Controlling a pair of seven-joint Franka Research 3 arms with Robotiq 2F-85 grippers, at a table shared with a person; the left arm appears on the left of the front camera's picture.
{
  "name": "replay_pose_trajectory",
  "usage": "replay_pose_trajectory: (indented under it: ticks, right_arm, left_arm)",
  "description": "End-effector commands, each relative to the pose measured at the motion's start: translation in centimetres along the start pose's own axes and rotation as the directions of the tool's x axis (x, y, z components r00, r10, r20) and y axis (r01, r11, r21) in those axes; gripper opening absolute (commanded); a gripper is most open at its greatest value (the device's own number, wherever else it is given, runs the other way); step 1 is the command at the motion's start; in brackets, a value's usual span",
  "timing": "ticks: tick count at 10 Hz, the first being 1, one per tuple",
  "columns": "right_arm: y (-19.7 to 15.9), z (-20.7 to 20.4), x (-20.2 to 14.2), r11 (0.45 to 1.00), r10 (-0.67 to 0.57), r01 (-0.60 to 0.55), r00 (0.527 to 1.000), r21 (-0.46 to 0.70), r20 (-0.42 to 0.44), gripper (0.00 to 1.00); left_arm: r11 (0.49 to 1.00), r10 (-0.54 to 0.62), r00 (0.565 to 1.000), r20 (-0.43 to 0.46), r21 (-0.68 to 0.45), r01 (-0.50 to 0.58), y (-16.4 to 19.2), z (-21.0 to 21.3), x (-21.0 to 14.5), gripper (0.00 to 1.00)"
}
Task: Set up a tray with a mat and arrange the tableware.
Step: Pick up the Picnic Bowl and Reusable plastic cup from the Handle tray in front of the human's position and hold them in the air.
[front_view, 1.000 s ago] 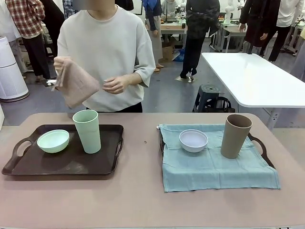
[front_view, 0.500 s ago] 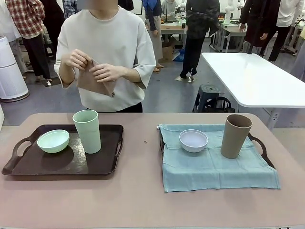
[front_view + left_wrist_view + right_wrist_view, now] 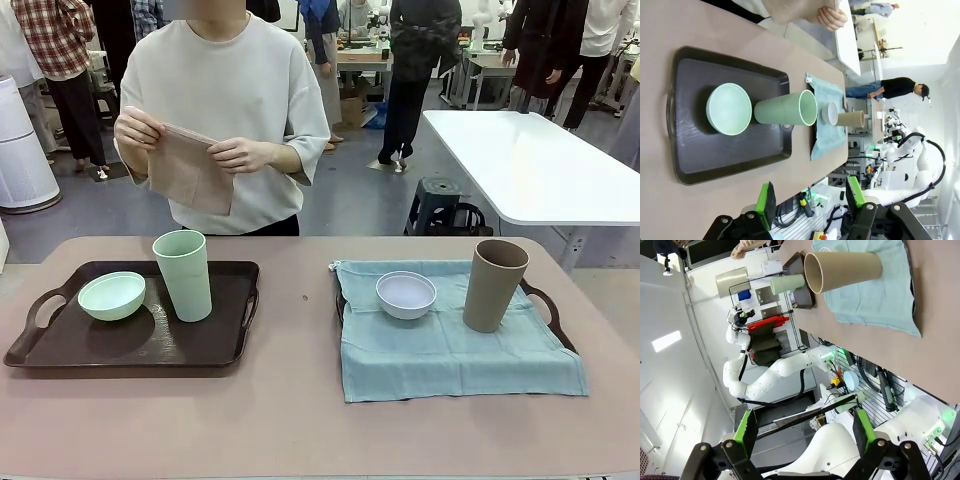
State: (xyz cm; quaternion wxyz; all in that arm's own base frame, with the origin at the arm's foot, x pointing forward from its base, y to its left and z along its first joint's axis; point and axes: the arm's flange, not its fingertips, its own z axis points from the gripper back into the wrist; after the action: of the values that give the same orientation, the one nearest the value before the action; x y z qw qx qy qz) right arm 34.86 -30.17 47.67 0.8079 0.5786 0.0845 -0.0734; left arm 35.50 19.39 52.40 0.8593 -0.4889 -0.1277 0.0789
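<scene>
Mint bowl [image 3: 111,296], tan tumbler [image 3: 494,285], teal mat [image 3: 450,355]

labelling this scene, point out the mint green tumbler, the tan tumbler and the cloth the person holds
mint green tumbler [image 3: 184,280], front view, middle of its side
tan tumbler [image 3: 492,290], front view, middle of its side
pinkish cloth [image 3: 190,172], front view, middle of the hanging part

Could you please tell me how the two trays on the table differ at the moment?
The left tray is bare, dark surface showing; the right tray is covered by a teal mat, little but a handle visible. The left tray carries a mint bowl and mint tumbler; the right tray a whitish bowl and tan tumbler, on the mat. Both hold one bowl and one upright tumbler.
</scene>
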Motion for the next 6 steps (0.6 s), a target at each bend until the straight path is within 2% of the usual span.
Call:
replay_pose_trajectory:
  ticks: [1, 2, 3, 4, 6]
  right_arm:
    - [-0.1, 0.0, -0.1, 1.0, 0.002, -0.002, 1.0, 0.0, -0.001, 1.0]
    - [0.0, 0.0, 0.0, 1.0, 0.0, 0.0, 1.0, 0.0, 0.0, 1.0]
    - [1.7, -0.1, -0.4, 0.992, 0.123, -0.123, 0.992, -0.038, -0.005, 1.0]
    - [4.3, -2.5, -0.5, 0.959, 0.242, -0.242, 0.97, -0.146, -0.018, 1.0]
    - [8.3, -7.0, 0.0, 0.889, 0.377, -0.376, 0.925, -0.262, -0.05, 1.0]
  left_arm:
    - [1.0, -0.012, 1.0, 0.01, -0.014, 0.012, 0.0, 0.1, -0.1, 0.75]
    - [1.0, 0.0, 1.0, 0.0, 0.0, 0.0, 0.0, 0.0, 0.0, 0.75]
    - [0.99, -0.083, 0.996, -0.024, 0.111, 0.086, -0.6, 0.6, 0.1, 0.75]
    - [0.971, -0.133, 0.988, -0.072, 0.192, 0.145, -2.6, -0.6, 0.5, 0.75]
    - [0.903, -0.18, 0.971, -0.16, 0.366, 0.227, -4.7, -2.0, 0.9, 0.75]
